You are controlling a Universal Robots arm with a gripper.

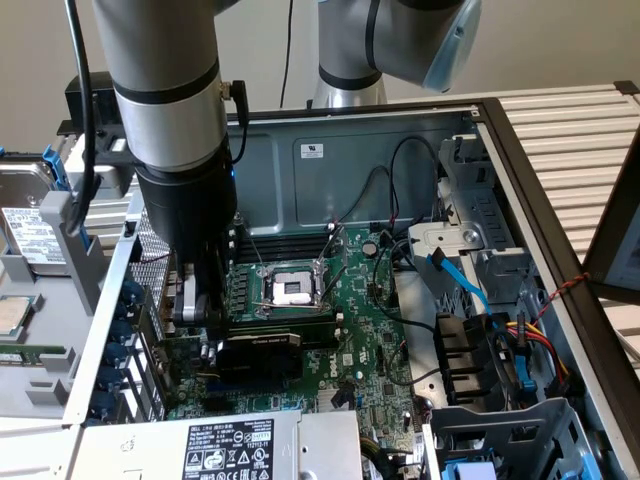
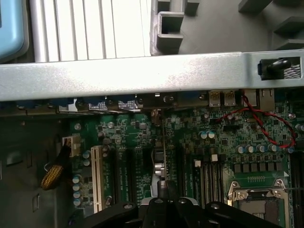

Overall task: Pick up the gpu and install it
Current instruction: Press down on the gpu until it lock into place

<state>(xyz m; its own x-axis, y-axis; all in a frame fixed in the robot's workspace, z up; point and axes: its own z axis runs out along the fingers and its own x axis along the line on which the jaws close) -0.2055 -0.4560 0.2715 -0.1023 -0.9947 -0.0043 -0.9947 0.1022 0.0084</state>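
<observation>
Gripper (image 1: 200, 300) low over the motherboard (image 1: 370, 340), its claw state indeterminable, directly above the gpu (image 1: 258, 352) near the case's rear edge.

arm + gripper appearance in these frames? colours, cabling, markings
The arm is silver-grey tube segments with black bands and a light blue joint cap. A black cable runs down its side. The gripper is black with grey metal fingers. No markings legible.
</observation>
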